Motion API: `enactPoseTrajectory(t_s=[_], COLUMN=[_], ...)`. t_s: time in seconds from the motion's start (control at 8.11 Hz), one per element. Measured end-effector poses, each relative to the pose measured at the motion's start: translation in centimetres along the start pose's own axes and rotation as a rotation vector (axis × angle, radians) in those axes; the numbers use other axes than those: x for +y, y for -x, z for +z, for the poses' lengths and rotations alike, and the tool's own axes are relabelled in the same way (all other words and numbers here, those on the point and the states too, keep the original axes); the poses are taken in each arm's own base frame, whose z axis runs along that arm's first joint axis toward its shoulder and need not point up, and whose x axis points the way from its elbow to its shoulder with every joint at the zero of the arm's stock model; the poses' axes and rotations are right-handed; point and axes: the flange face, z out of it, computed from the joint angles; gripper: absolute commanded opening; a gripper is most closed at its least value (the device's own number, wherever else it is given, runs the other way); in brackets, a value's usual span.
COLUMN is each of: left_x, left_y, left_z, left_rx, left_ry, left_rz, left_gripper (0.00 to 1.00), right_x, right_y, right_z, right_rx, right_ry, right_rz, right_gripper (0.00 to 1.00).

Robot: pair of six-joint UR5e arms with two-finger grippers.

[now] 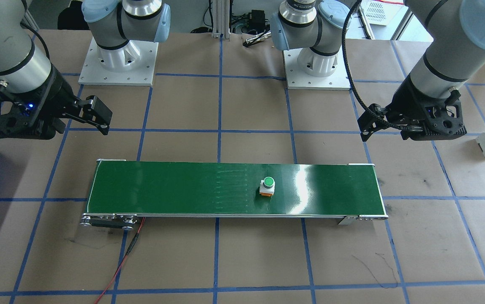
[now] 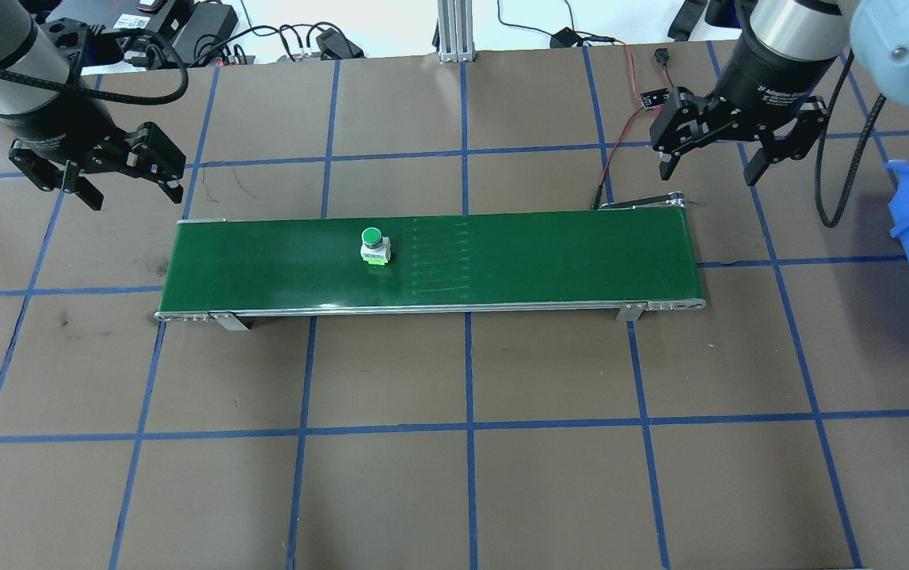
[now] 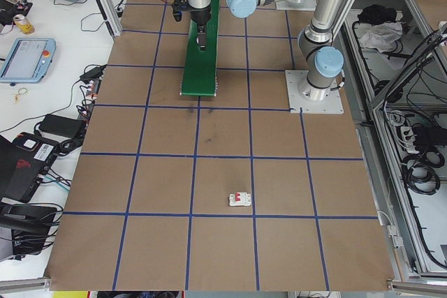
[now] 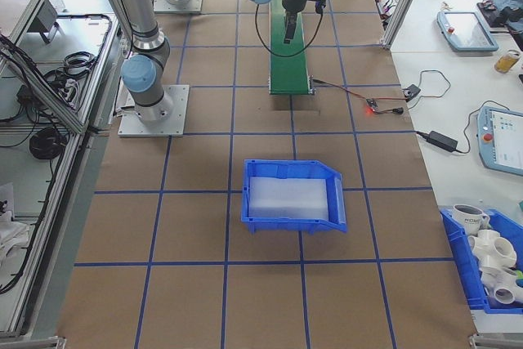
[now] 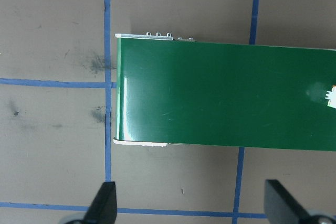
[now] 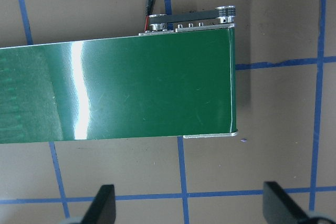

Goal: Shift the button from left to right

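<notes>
Your small green-capped push-button [image 2: 374, 245] sits on the long green conveyor belt [image 2: 502, 261], left of middle; both the left gripper [image 2: 123, 186] and right gripper [image 2: 712, 158] hover apart, empty.

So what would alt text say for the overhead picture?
A small green-capped button sits on a long green conveyor belt, left of its middle. The left hand and right hand hover open beyond the belt's two ends, holding nothing.

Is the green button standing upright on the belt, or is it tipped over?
Upright: the button rests on its base on the green belt, round green cap facing up.
</notes>
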Motion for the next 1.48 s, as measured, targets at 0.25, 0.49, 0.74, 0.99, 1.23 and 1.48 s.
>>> enactPoseTrajectory(t_s=[0.25, 0.49, 0.74, 0.99, 1.23, 1.48], left_x=[-0.1, 0.0, 0.3, 1.0, 1.5, 1.5], left_y=[0.0, 0.0, 0.0, -0.1, -0.2, -0.2], left_z=[0.2, 0.0, -0.5, -1.2, -1.7, -1.7], left_rx=[0.0, -0.002, -0.005, -0.007, -0.009, -0.009], left_ry=[0.002, -0.006, -0.015, -0.022, -0.029, -0.038], left_rz=[0.0, 0.001, 0.0, 0.001, 0.002, 0.002], left_gripper=[1.0, 1.0, 1.0, 1.0, 1.0, 1.0], right_x=[-1.2, -2.0, -2.4, -4.1, -5.1, -5.3], right_y=[-0.1, -0.1, 0.2, 0.2, 0.2, 0.4], right_z=[2.0, 5.3, 7.8, 9.5, 10.3, 10.3], right_rx=[-0.002, -0.029, -0.082, -0.099, -0.101, -0.12], right_ry=[0.028, 0.05, 0.063, 0.028, 0.004, -0.011], right_rz=[-0.002, -0.005, -0.085, -0.136, -0.149, -0.154], right_gripper=[1.0, 1.0, 1.0, 1.0, 1.0, 1.0])
